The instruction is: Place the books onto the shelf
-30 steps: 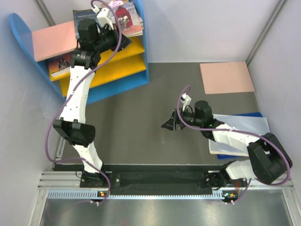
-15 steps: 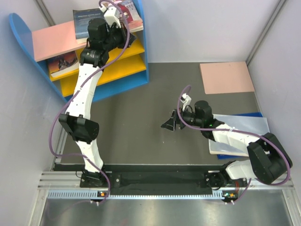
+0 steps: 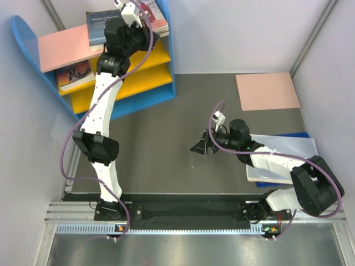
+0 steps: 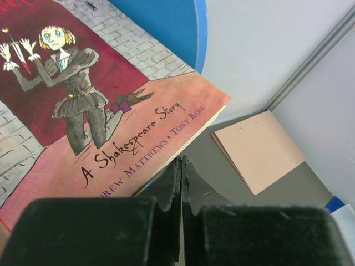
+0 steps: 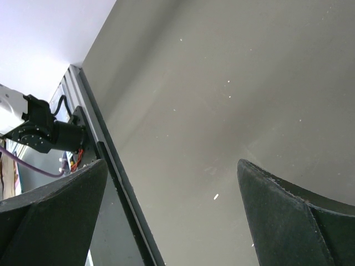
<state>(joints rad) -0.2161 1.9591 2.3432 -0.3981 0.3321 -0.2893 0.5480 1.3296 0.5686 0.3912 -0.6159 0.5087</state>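
Note:
The shelf [image 3: 141,100] stands at the back left, with blue side panels, a pink top board and yellow lower boards. On its top level lie a navy book [image 3: 99,25] and a red-white book [image 3: 157,21]. A dark orange-brown book [image 3: 75,75] rests on a yellow board. My left gripper [image 3: 143,19] is over the top level, shut and empty. In the left wrist view its tips [image 4: 182,162] sit at the near edge of the red-white book [image 4: 111,105]. My right gripper [image 3: 198,146] hangs open over the grey table, nothing between its fingers [image 5: 172,166].
A flat pink board [image 3: 268,91] lies at the back right, also in the left wrist view [image 4: 258,149]. A pale blue-white pad [image 3: 288,158] lies under my right arm. The metal rail [image 5: 119,183] runs along the near edge. Walls close in on both sides.
My left arm has stretched farther back over the shelf's top level, and the red-white book has slid a little deeper with it. The right arm has not moved.

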